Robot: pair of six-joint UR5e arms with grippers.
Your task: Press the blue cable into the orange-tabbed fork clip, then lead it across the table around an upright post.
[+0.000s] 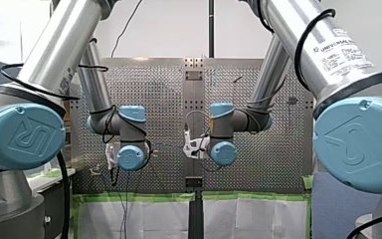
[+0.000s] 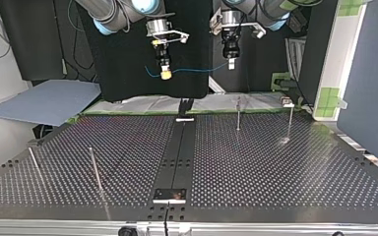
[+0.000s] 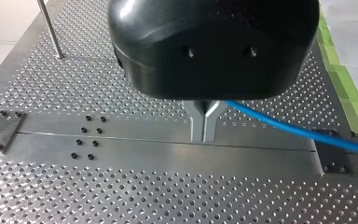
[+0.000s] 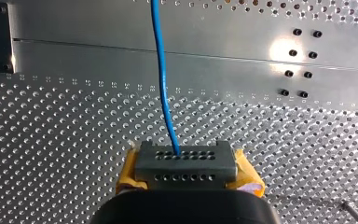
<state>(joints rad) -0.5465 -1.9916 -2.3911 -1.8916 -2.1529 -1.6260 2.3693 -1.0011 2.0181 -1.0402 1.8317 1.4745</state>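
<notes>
The blue cable point(image 2: 197, 70) hangs in a shallow span between both grippers, high above the perforated table point(image 2: 256, 162). My left gripper point(image 3: 204, 127) has its metal fingers shut on the cable point(image 3: 289, 128), which runs off to one side of it. My right gripper point(image 4: 186, 163), with yellow pads, is shut on the cable point(image 4: 161, 70), which leads straight ahead of it. In the top view my left gripper point(image 2: 230, 63) is right of centre and my right gripper point(image 2: 165, 73) left of centre. I cannot make out an orange-tabbed clip.
Thin upright posts stand on the table: two at the top view's far right point(image 2: 238, 113) point(image 2: 290, 122) and two leaning ones near its left point(image 2: 96, 169) point(image 2: 35, 164). A dark centre rail point(image 2: 179, 152) runs across the plate. Green tape edges the far side.
</notes>
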